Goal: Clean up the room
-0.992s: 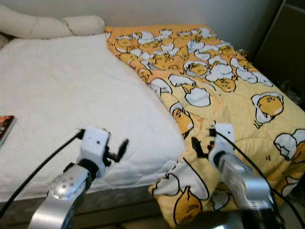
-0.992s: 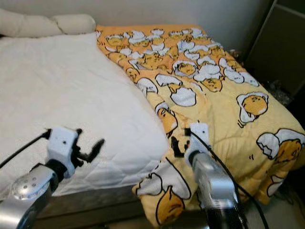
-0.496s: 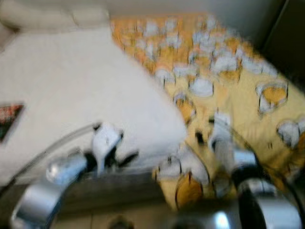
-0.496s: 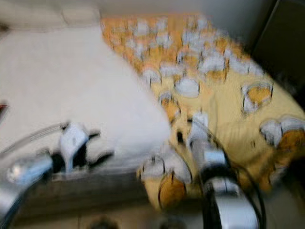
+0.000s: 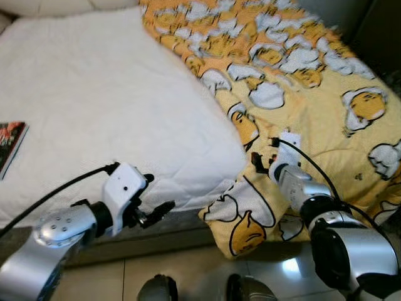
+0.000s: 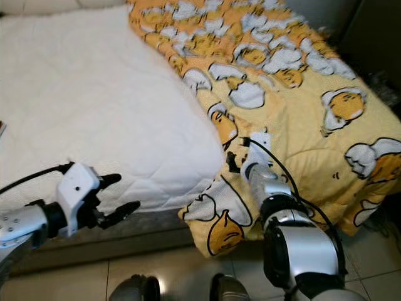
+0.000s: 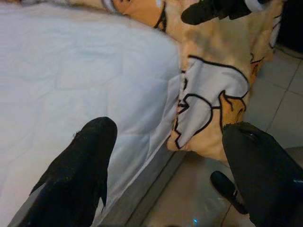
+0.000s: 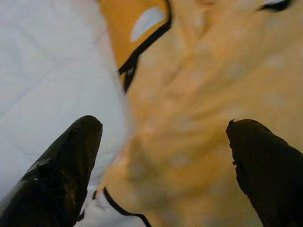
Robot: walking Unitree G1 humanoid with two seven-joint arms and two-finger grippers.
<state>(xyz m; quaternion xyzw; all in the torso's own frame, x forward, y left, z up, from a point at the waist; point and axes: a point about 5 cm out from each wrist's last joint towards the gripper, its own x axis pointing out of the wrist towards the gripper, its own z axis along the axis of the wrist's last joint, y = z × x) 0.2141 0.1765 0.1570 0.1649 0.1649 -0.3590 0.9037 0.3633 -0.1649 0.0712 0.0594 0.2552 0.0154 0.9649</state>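
Blanket (image 5: 301, 81), yellow with egg cartoons, covers the right half of the bed (image 5: 94, 106) and spills over the near right corner, its long run going from the far end toward the robot. The fold line against the bare white mattress runs diagonally, and the corner flap (image 5: 247, 216) hangs down toward the floor (image 5: 188, 276). The right gripper (image 5: 260, 164) is the nearer one: it sits right at the blanket's edge beside the mattress corner, fingers spread wide with yellow fabric bunched between them in the right wrist view, though I can't tell whether they touch it. That arm reaches forward and slightly left, elbow low over the hanging flap. The left gripper (image 6: 113, 199) is spread wide too, level with the near mattress edge, pointing right toward the flap but clear of it. A book (image 5: 9, 143) lies on the far left of the mattress. I'd judge the right arm is placed to take the edge.
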